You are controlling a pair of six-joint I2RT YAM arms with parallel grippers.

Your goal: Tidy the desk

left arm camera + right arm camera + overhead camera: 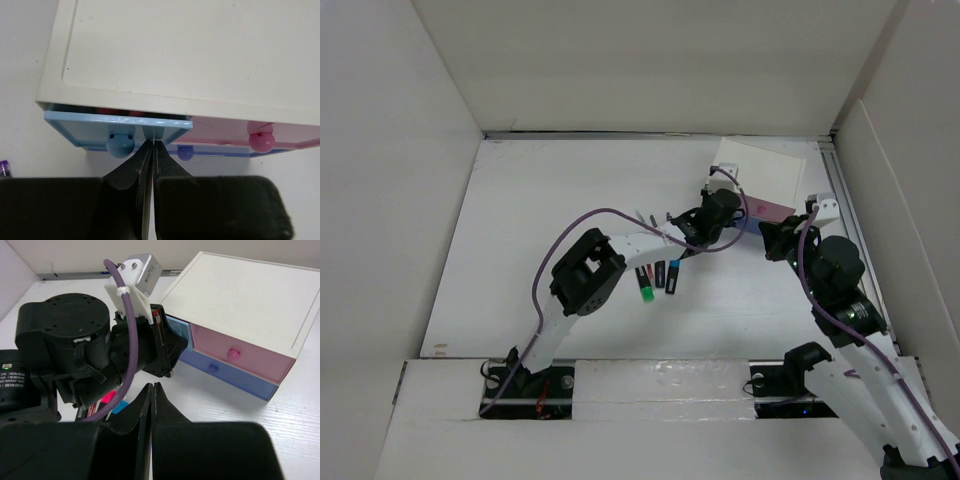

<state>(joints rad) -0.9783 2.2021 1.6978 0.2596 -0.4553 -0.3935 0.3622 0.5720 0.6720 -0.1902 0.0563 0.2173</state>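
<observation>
The desk (550, 200) is the wide white tabletop. A small white drawer box (760, 172) stands at its back right. My left gripper (725, 215) is shut, and in the left wrist view (152, 143) its tips press the front of the light blue drawer (85, 125), next to the drawer's blue knob (120, 145). That drawer stands slightly out, with dark and red items inside. The pink drawer (280, 132) and the violet lower drawer (210, 150) are closed. My right gripper (153, 386) is shut and empty, hovering over the desk just right of the left wrist (75, 355).
Three markers lie mid-desk: green-capped (645, 288), black (660, 274) and blue-capped (673, 276). White panels wall the desk at the left, back and right. A purple item (4, 167) shows at the left edge of the left wrist view. The box (240, 300) stands close to the right panel.
</observation>
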